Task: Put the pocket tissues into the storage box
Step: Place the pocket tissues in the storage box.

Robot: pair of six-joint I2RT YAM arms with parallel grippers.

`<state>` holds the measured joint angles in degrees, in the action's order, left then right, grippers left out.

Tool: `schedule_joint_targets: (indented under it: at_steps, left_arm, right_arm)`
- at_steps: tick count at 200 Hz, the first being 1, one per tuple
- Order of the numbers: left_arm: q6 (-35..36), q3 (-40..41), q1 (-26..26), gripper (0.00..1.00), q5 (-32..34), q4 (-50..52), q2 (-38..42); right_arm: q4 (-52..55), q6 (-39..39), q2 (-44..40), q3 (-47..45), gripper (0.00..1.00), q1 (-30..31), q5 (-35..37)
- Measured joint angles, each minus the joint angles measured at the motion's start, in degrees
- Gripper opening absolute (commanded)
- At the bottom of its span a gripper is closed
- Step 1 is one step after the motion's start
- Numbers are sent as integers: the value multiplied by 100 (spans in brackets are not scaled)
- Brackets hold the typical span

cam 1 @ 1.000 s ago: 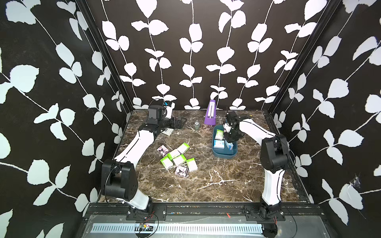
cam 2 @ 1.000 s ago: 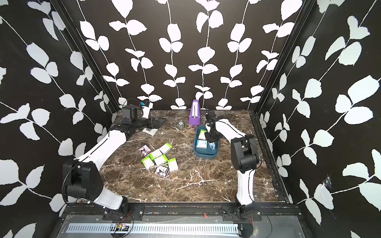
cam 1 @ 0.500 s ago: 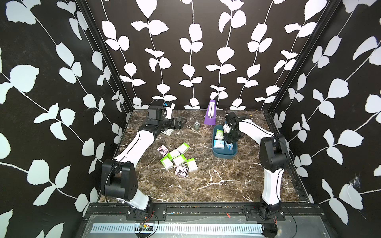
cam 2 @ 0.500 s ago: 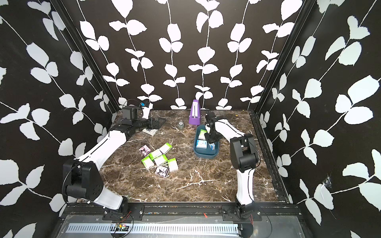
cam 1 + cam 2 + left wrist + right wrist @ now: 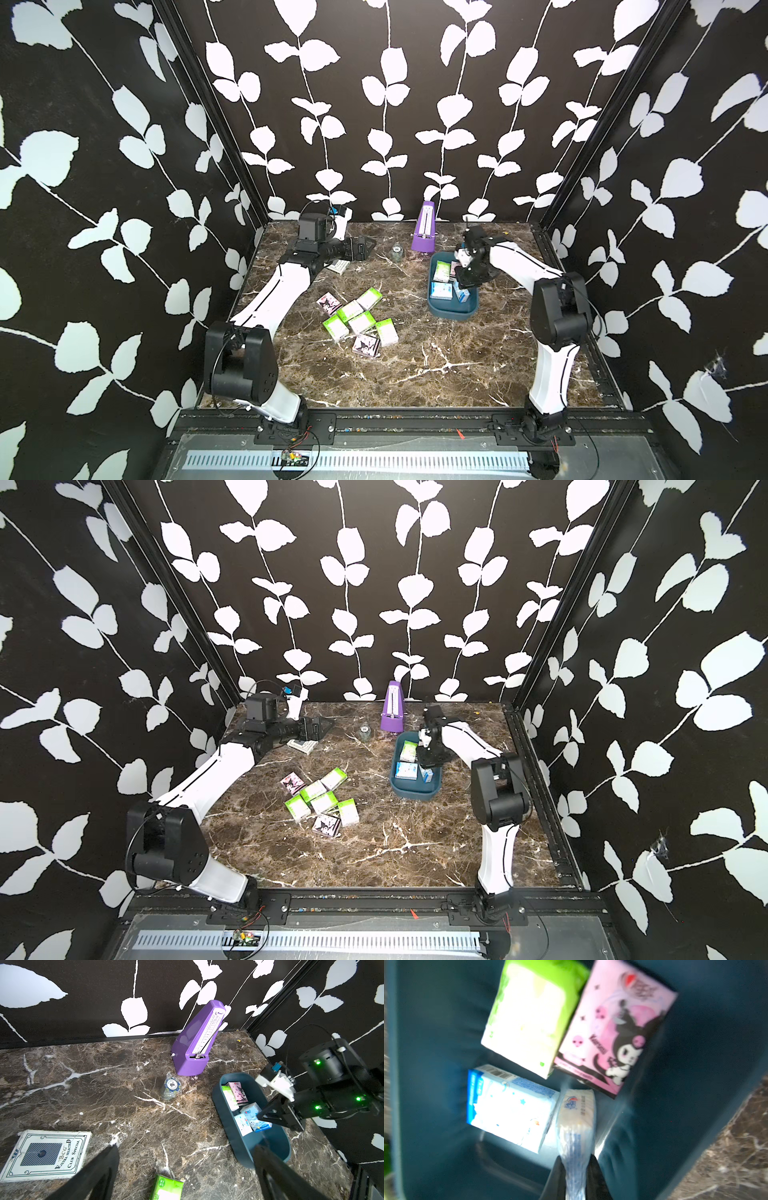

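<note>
A robot test cell in a lab: a small booth shut in on three sides by black wall panels printed with white leaf vines [image 5: 386, 91], joined by black metal corner posts [image 5: 208, 112], over a brown marble-patterned tabletop [image 5: 415, 365]. Along the bottom of the frame in both top views, a black metal mounting rail [image 5: 415, 422] holds the bolted bases of a white-and-black left robot arm [image 5: 270, 303] and a matching right robot arm [image 5: 548, 365], beside a slotted grey cable duct [image 5: 357, 459]

Right claw [image 5: 265, 1116] grips blue packet [image 5: 252, 1112] inside storage box [image 5: 229, 1136].
</note>
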<state>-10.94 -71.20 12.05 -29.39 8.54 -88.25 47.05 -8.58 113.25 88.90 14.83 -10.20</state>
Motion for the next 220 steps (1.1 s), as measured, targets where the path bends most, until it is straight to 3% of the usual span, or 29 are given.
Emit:
schedule_joint_targets:
  at_steps: [84, 102, 114, 119, 153, 220]
  left_arm:
    - [0, 0, -4, 99, -15, -2, -2]
    - [0, 0, -13, 99, -15, -2, -2]
    - [0, 0, -22, 99, -13, -2, -2]
    - [0, 0, -26, 99, -13, -2, -2]
    - [0, 0, -26, 99, -13, -2, -2]
    - [-4, 0, -33, 99, -26, -13, -2]
  right_arm:
    - [-586, -671, -103, -378, 13, -271, -831]
    - [-654, -787, -103, -426, 21, -271, -894]
    - [-669, -837, -103, -450, 32, -271, -896]
    - [-684, -846, -103, -459, 37, -271, -883]
    - [-664, -863, -109, -496, 46, -271, -632]
    - [-92, -461, -398, -240, 47, -214, 153]
